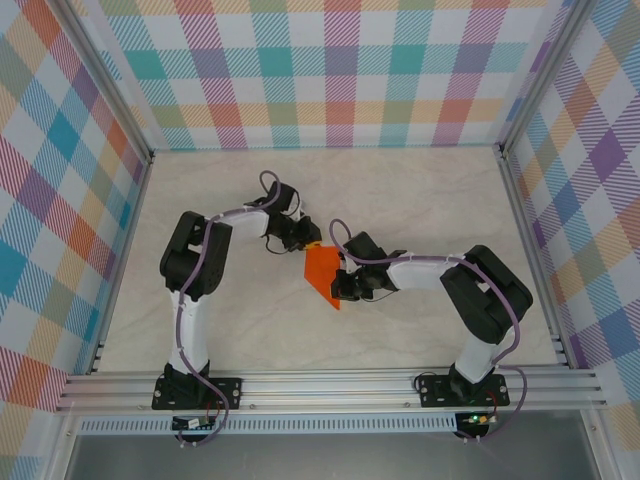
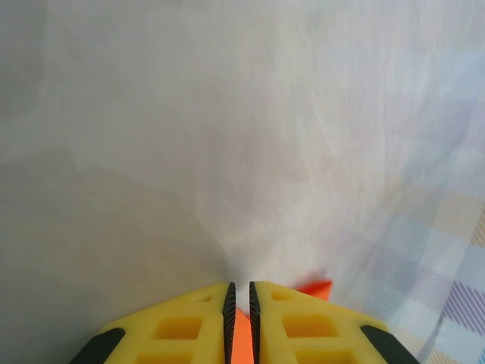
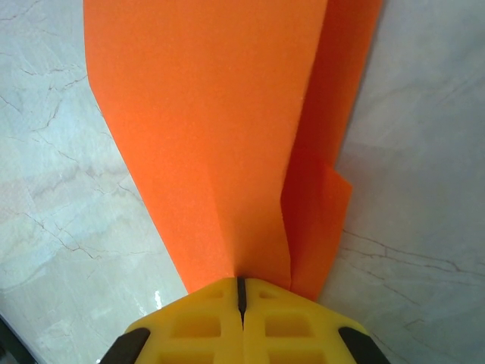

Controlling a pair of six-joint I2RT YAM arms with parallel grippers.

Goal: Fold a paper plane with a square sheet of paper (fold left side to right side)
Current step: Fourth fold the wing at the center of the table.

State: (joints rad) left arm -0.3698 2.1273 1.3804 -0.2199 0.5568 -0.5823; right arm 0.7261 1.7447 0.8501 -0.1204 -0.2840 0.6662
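The left claw (image 2: 240, 287) was still partly open at the top corner of the folded orange paper (image 1: 322, 272); the right claw (image 3: 242, 279) gripped its opposite side, over the tabletop (image 1: 420, 200).

you're looking at a robot test cell in a lab: a left arm (image 1: 190, 290) and a right arm (image 1: 480, 300) bolted to an aluminium rail (image 1: 330, 385) at a marble-look table (image 1: 420, 190), boxed in on three sides by checked pastel walls (image 1: 340, 70).
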